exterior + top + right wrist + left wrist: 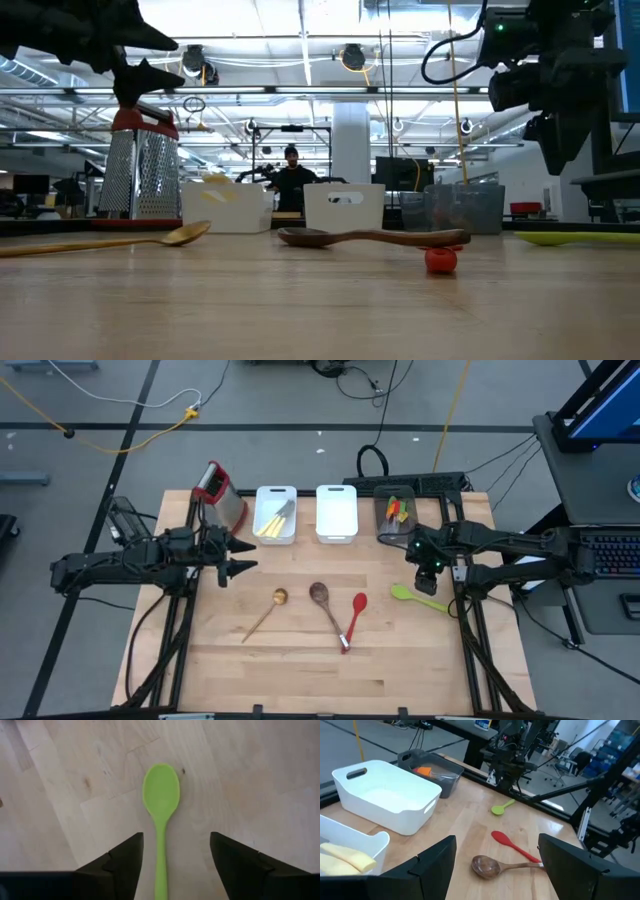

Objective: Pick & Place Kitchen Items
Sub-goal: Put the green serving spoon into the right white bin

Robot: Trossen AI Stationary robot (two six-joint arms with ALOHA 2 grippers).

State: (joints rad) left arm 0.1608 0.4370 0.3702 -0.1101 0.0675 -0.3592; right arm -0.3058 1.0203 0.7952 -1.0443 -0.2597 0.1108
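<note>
Lime-green spoon (160, 815), no legible markings.

You see two dark, nearly black arms, one at the left and one at the right of the high view, each built from jointed blocky segments. The left gripper (243, 566) ends in two pointed black fingers. The right gripper (431, 574) carries a small green light on its wrist. Thin black cables run along both arms.

lime-green spoon (160, 805), red spoon (355, 616), white bins (336, 513)
</note>
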